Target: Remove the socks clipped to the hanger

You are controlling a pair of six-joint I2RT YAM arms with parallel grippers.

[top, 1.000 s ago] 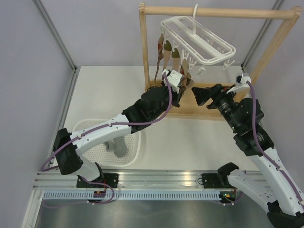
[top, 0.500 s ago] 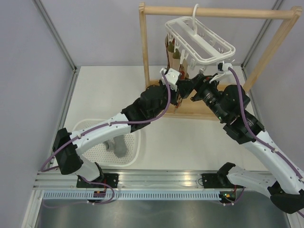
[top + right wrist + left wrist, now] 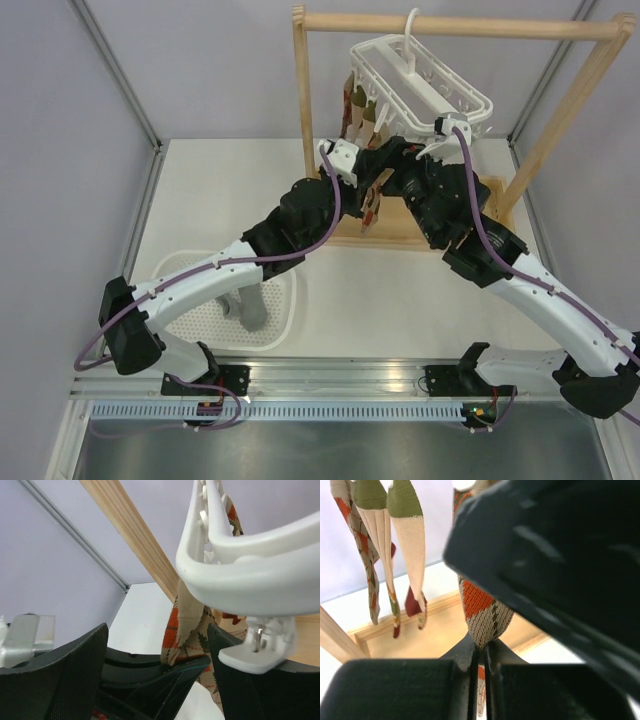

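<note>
The pale, smooth table [image 3: 230, 190] is carrying a light wooden rack [image 3: 460, 25] of straight-cut posts and a top rail at its far side. A white perforated plastic basket [image 3: 292, 300] with rounded corners is sitting near the left arm's base, with a limp grey sock [image 3: 250, 312] lying inside it. The hanger [image 3: 420, 75], a white rectangular frame of moulded plastic bars, is hanging tilted by its hook from the rail. The socks [image 3: 357, 100] are dangling in a close row under its left end, slim knitted shapes in cream, olive, orange and dark red, some showing argyle diamonds. The right claw [image 3: 155, 672] is standing wide open with nothing in it, its dark, finely textured fingers flanking one hanging sock just below the frame's curved corner, where a small white clip [image 3: 255, 652] is sticking out. The left claw [image 3: 481, 655] is pinching fully shut on the lower part of an argyle sock [image 3: 482, 615], whose grey-and-orange knit is running down into the narrow slit between the matte black pads
</note>
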